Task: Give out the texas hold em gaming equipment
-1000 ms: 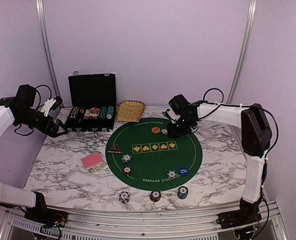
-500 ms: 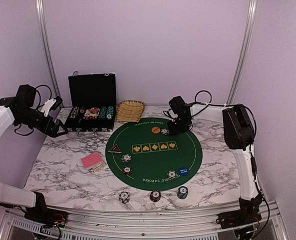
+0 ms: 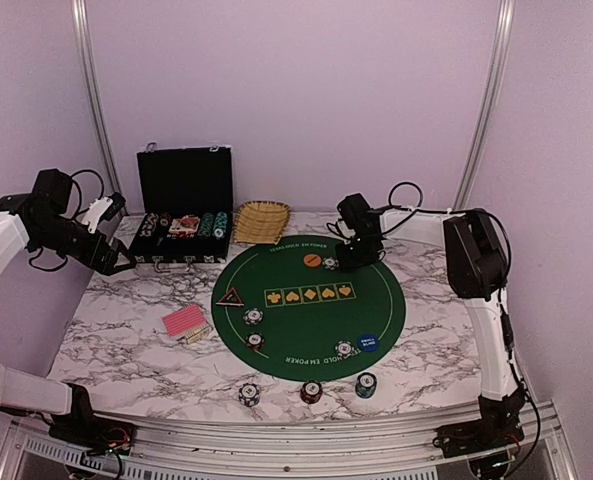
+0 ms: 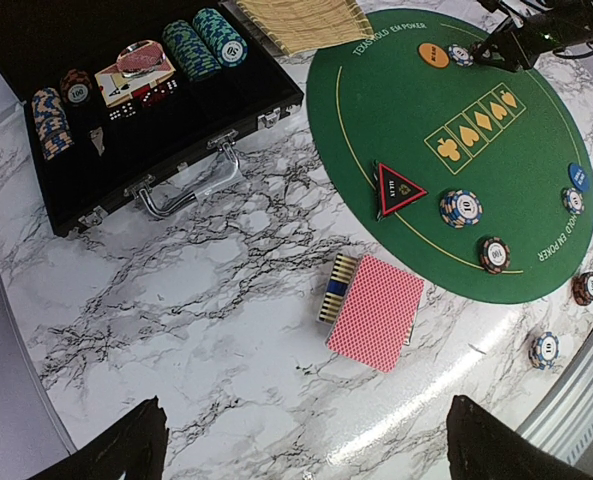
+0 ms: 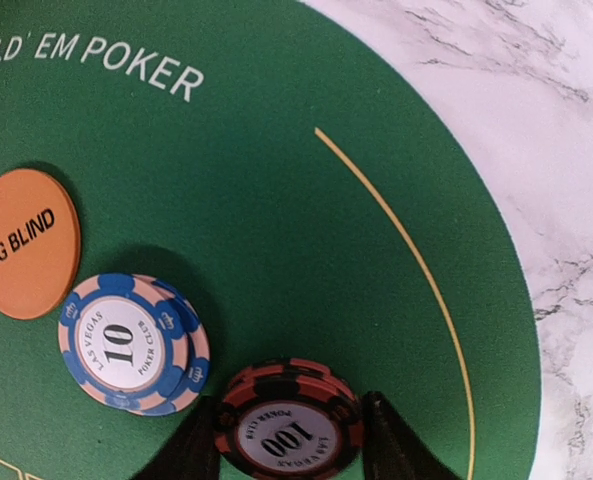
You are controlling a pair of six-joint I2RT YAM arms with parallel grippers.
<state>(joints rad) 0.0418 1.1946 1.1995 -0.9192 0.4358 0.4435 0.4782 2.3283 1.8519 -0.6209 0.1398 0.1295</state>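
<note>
Grip status: the right gripper is partly closed, and its two dark fingers are opening around the ridged rim of a short stack of black-and-red chips printed "100". The stack rests on the green felt mat near the mat's far right edge. Close beside it lies a pair of blue-and-cream striped chips printed "10", one slightly offset on the other; whether the two stacks touch cannot be told. A flat orange disc lettered "BIG BLIND" lies next to them. The mat is round, with a thin yellow ring and a row of yellow suit symbols at its centre. The left gripper is spread fully wide and holds nothing; it hovers over the glossy, grey-veined marble table near the black hard case, whose tray holds rows of chips on edge. A stack of pink-red-backed cards with a fine lattice print lies on the marble just off the mat's left edge. A black-and-red triangle marker and a blue disc lie on the felt, with round striped chips near them. Three chip stacks stand in a row on the marble by the near edge. A woven straw basket sits beside the case.
</note>
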